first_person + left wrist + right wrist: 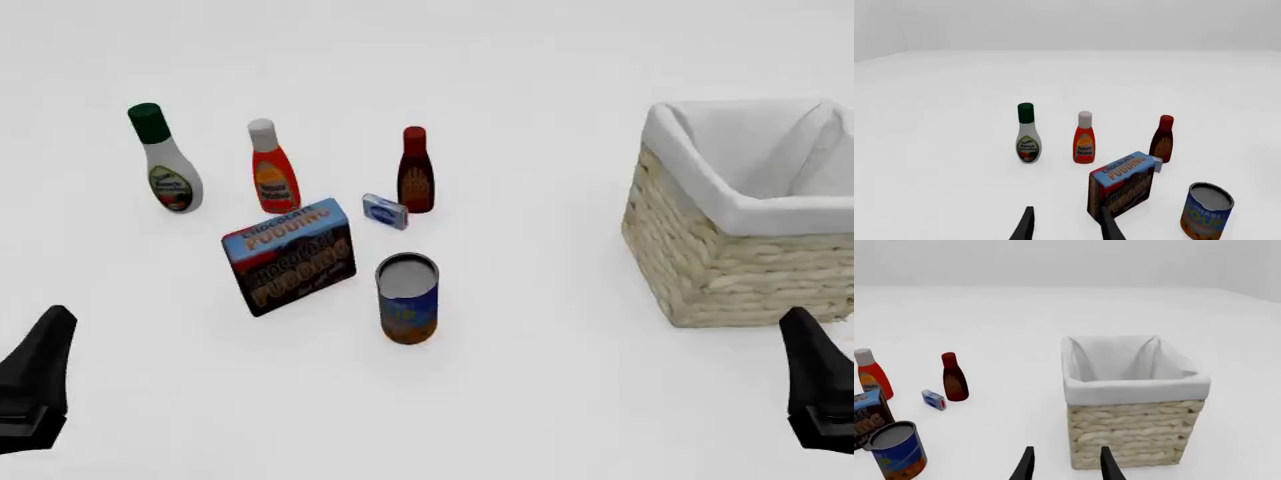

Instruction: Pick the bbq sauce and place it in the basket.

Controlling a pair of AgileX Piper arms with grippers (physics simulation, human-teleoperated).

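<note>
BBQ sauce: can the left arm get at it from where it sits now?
Probably, but not straight in. The pudding box and soup can stand between the left tool and the bbq sauce; coming from above looks free.

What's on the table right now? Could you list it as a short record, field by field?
target: bbq sauce, upright, untouched
destination: basket, on the right side, nothing seen inside
other bottles: white bottle with green cap; orange-red bottle with white cap
other items: chocolate pudding box; soup can; small blue box beside the bbq sauce
left gripper: open, holding nothing
right gripper: open, holding nothing
</note>
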